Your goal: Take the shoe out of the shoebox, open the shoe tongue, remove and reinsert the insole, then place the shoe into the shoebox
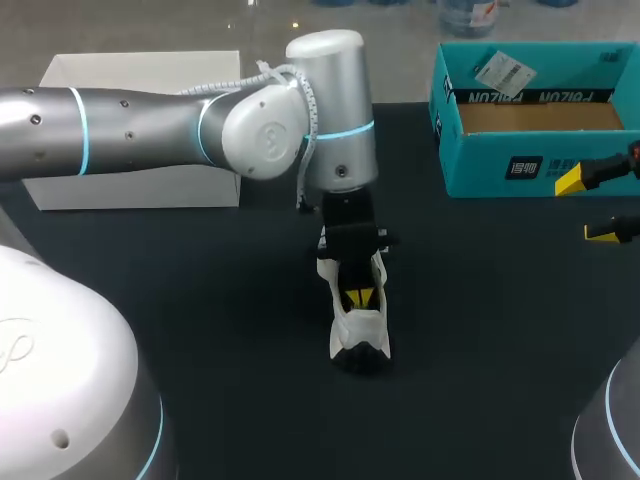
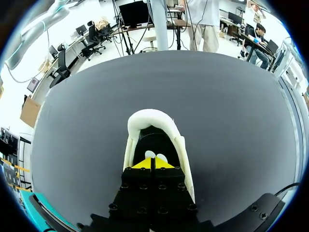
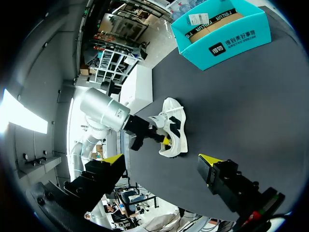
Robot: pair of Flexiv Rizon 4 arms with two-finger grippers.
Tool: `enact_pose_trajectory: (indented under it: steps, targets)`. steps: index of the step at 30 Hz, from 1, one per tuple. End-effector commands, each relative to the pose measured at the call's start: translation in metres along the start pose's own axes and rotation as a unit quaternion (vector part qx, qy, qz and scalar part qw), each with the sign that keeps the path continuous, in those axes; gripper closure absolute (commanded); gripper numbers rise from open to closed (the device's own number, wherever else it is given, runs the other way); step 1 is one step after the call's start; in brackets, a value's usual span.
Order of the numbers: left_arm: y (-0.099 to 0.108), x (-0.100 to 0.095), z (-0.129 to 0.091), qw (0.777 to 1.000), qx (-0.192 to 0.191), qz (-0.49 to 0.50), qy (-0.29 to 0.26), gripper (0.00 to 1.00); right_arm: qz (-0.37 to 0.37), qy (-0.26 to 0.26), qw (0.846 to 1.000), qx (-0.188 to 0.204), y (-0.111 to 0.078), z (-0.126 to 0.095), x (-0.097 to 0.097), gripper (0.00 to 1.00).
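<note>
left tool inside the shoe

the white shoe sits on the dark surface, well apart from the teal shoebox. left tool is down in its opening, yellow tips pressed together (any catch is hidden). right tool hangs wide open and empty near the shoebox.

The left arm is a fat silver tube with thin glowing blue rings, small dark screws and a white cable looped over its round joint. The left gripper is black and blocky with yellow tips. The right gripper looks the same
</note>
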State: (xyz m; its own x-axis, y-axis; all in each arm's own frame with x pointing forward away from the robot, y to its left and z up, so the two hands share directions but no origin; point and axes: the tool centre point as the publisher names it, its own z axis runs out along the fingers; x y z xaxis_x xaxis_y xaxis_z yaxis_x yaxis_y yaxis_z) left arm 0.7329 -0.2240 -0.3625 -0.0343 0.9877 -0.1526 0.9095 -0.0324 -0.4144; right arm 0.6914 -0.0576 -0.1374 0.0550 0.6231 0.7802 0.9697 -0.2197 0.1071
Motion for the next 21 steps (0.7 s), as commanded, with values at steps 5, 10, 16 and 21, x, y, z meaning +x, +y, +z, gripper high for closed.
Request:
enact_pose_trajectory:
  steps: [5,10,16,21]
  targets:
    - [-0.007,0.006,0.011,0.999,-0.033,0.014,0.009,1.0,0.001,-0.001,1.0,0.0,0.0,0.001,0.0,0.0]
    - [-0.002,0.005,0.027,0.999,-0.044,0.019,0.024,1.0,0.001,-0.001,1.0,0.0,0.0,0.001,0.0,0.0]
    - [0.001,0.005,0.042,0.999,-0.032,0.018,0.023,1.0,0.001,-0.001,1.0,0.0,0.0,0.001,0.0,0.0]
    - [0.006,0.006,0.054,0.999,-0.031,0.016,0.027,1.0,0.001,-0.001,1.0,0.0,0.0,0.001,0.0,0.0]
